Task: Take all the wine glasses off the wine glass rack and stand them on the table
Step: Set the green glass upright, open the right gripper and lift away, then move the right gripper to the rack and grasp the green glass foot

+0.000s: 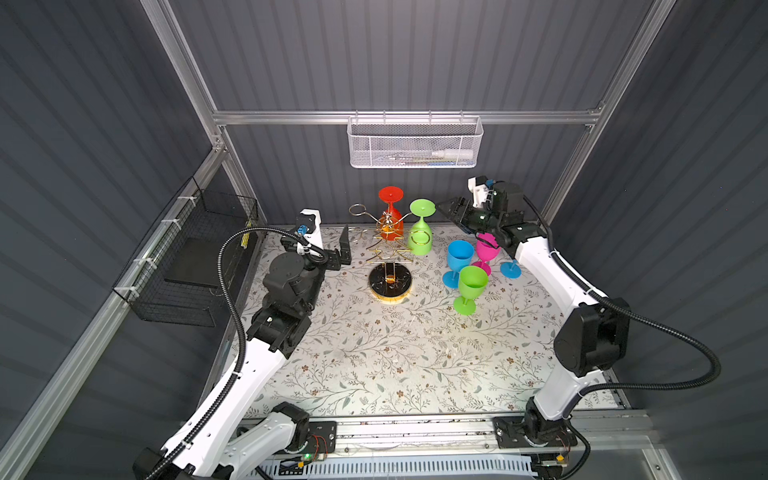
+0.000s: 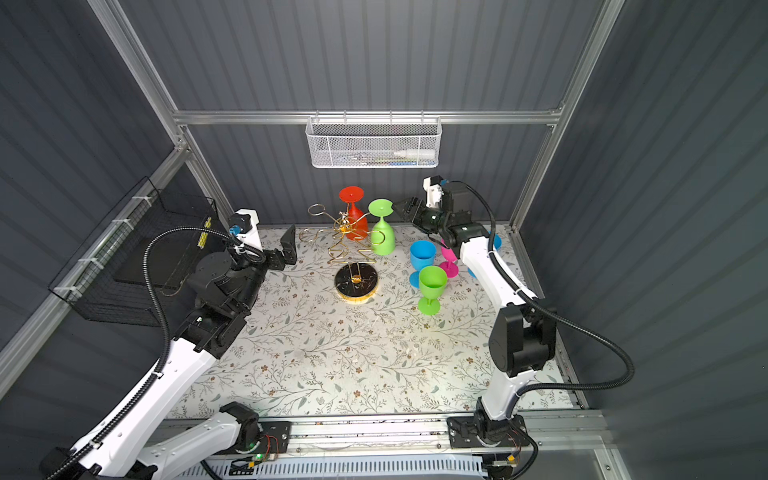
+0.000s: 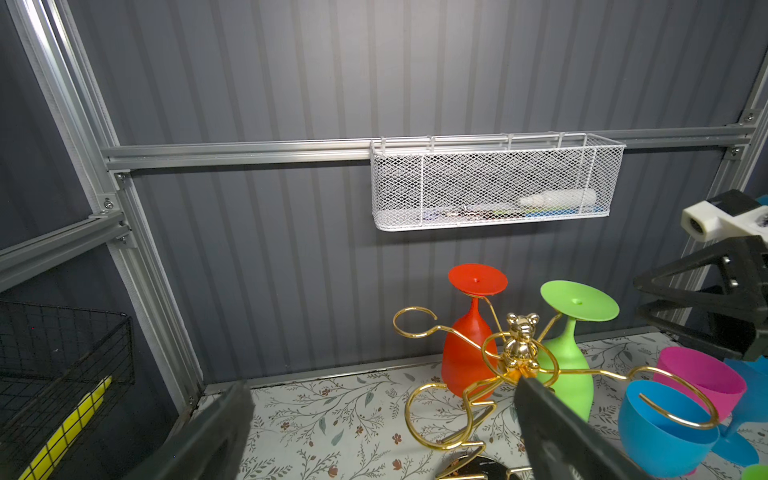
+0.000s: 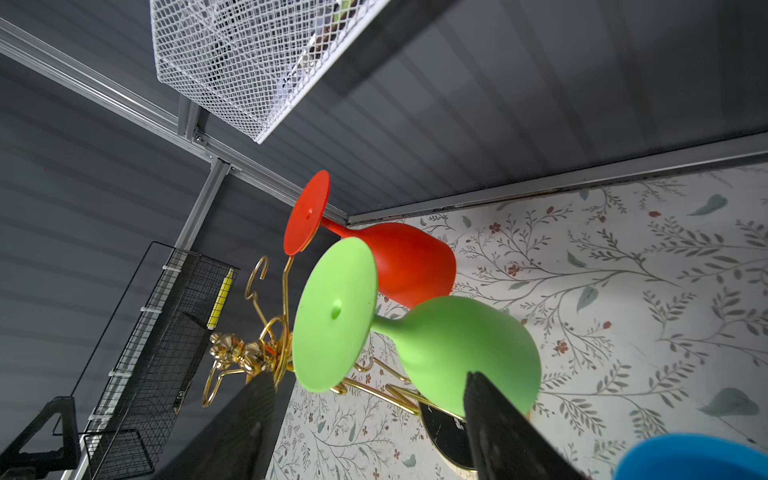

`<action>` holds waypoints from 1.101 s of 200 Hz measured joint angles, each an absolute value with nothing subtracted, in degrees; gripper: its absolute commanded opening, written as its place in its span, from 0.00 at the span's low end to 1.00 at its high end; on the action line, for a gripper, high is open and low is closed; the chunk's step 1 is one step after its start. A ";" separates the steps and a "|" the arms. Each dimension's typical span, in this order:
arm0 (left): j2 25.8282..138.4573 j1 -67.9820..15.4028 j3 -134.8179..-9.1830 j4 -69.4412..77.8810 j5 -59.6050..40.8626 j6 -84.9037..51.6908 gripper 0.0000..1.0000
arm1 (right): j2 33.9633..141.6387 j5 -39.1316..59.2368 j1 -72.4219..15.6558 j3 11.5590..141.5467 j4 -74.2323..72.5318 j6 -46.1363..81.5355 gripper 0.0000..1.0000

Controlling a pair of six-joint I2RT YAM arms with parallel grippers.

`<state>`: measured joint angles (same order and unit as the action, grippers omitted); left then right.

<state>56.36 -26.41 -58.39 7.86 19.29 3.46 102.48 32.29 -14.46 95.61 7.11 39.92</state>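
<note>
- Jaws: my right jaws stand apart, gripping nothing; my left jaws are spread wide, empty.
- Task item: green wine glass [image 4: 457, 353] hangs upside down on the wine glass rack [image 1: 405, 286], foot just ahead of my right jaws.
- Neighbour: red wine glass [image 1: 390, 210] hangs beyond it.
- Rack stands ahead of my left jaws.

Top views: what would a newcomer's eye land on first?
The gold wine glass rack stands at the back centre of the floral table, with a red glass and a hanging green glass upside down on its arms. Further right in the view, a blue glass, a pink glass and a second green glass stand upright. The right claw is open beside the hanging green glass's foot.
</note>
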 measured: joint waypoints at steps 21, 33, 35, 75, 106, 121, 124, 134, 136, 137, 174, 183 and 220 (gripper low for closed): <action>56.36 -26.41 -58.39 7.66 19.29 3.46 1.00 | 104.60 32.34 -15.40 98.28 7.27 40.03 0.71; 56.34 -26.41 -58.39 7.66 19.29 3.46 1.00 | 105.60 32.25 -16.01 99.48 7.60 40.01 0.69; 56.34 -26.41 -58.39 7.66 19.29 3.46 1.00 | 105.78 32.23 -16.10 99.66 7.62 40.01 0.69; 55.70 -26.41 -58.39 7.27 19.29 3.46 1.00 | 108.31 32.12 -17.15 101.82 7.84 40.53 0.54; 55.27 -26.41 -58.39 7.25 19.29 3.46 1.00 | 108.99 32.08 -17.15 102.02 8.10 41.06 0.41; 55.22 -26.41 -58.39 7.25 19.29 3.46 1.00 | 108.99 31.97 -17.12 102.02 8.16 41.45 0.35; 55.22 -26.41 -58.39 7.25 19.29 3.46 1.00 | 108.99 31.97 -17.12 102.02 8.14 41.19 0.34; 55.22 -26.41 -58.37 7.22 19.29 3.46 1.00 | 108.99 31.94 -17.15 102.02 8.14 41.56 0.32; 55.22 -26.41 -58.37 7.25 19.29 3.46 1.00 | 108.99 31.97 -17.12 102.02 8.12 41.47 0.32; 55.22 -26.41 -58.39 7.25 19.29 3.46 1.00 | 108.99 31.97 -17.12 102.02 8.12 41.41 0.32; 55.22 -26.41 -58.37 7.22 19.29 3.46 1.00 | 108.99 32.01 -17.12 102.02 7.73 42.00 0.21; 55.20 -26.41 -58.37 7.22 19.29 3.46 1.00 | 108.99 32.03 -17.12 102.02 7.55 42.11 0.19; 54.85 -26.39 -58.37 7.14 19.27 3.46 1.00 | 108.99 32.71 -16.91 102.02 5.80 43.59 0.12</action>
<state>54.85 -26.39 -58.37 7.14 19.27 3.46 108.99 32.71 -16.91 102.02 5.80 43.59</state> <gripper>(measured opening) 0.997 0.140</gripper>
